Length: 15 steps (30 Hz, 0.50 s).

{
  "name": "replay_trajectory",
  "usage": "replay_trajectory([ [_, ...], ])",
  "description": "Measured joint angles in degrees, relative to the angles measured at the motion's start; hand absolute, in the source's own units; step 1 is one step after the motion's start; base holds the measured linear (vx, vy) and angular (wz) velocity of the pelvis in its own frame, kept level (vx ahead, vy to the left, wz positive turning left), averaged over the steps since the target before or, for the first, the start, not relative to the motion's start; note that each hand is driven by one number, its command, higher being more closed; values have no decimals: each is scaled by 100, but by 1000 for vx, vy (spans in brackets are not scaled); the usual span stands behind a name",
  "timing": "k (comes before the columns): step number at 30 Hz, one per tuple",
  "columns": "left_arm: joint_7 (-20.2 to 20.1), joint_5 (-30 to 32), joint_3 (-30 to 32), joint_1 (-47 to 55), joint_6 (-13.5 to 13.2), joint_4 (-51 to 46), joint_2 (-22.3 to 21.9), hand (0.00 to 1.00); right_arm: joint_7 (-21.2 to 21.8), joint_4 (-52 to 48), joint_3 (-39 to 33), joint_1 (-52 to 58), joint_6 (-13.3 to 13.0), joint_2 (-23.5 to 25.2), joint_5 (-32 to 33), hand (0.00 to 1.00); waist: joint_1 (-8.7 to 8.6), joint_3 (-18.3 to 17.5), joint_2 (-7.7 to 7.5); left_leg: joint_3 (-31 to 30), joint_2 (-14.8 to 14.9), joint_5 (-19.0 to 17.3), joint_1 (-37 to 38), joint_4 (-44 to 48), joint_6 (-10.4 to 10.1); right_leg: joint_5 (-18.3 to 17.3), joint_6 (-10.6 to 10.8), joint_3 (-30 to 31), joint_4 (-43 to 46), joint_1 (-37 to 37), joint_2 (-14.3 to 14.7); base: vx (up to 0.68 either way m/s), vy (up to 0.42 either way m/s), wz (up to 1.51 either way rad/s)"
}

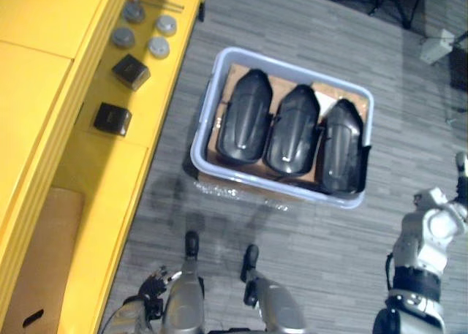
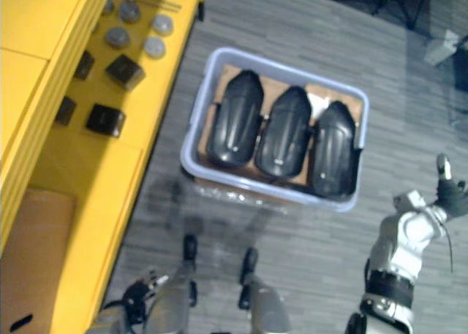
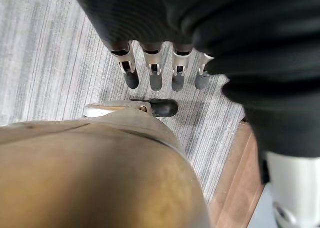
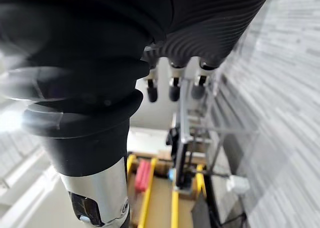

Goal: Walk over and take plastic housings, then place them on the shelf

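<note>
**Left eye view.** A pale blue bin (image 1: 208, 106) stands on the grey floor (image 1: 307, 20). It is lined with brown cardboard (image 1: 281, 82). Three black plastic housings lie in it side by side, lengthwise and touching: the left housing (image 1: 245, 118), the middle housing (image 1: 292, 129) and the right housing (image 1: 341, 147). Beside the bin, on the robot's left, runs the yellow shelf (image 1: 44, 93). On it are grey discs (image 1: 123, 36) and two black blocks (image 1: 131, 71). The left hand (image 1: 156, 284) hangs low, near the shelf's edge and well apart from the bin.

**Right eye view.** The arrangement is the same, and all three housings rest in the bin. The right hand (image 2: 455, 195) is raised at the robot's far right, clear of the bin.

**Left wrist view.** The left hand's fingers (image 3: 152, 73) point down in a straight, relaxed row above the floor. They grasp nothing.

**Right wrist view.** The right hand's fingers (image 4: 172, 88) are likewise extended and empty, with floor beside them.
</note>
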Motion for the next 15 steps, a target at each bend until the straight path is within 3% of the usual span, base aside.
replay_trajectory([
  [4, -1, -264, -19, -104, -49, 5, -54, 0, -195, 252, 109, -374, 424, -423, -93, 0, 25, 109, 169, 8, -11, -224, -419, 538, 55, 7, -4, 52, 173, -271, -27, -29, 46, -4],
  [10, 11, -484, -91, -186, -74, 7, -179, 0, -486, 661, 192, -667, 777, -664, -142, 0, 48, 280, 452, -84, -17, -362, -765, 917, 55, -40, -65, 64, 313, -465, -25, -63, 10, 4],
  [12, 36, -567, -254, -204, -101, 13, -189, 0, -597, 1083, 213, -827, 979, -860, -107, 0, 67, 308, 499, -97, -36, -350, -860, 963, 43, -94, -99, 64, 325, -539, -45, -68, 0, 2],
  [15, 56, -714, -291, -236, -131, 12, -229, 0, -646, 1538, 258, -921, 1041, -1238, 98, 0, 67, 388, 641, -155, -60, -343, -960, 1084, 47, -206, -87, 6, 396, -572, -93, -58, 15, 10],
])
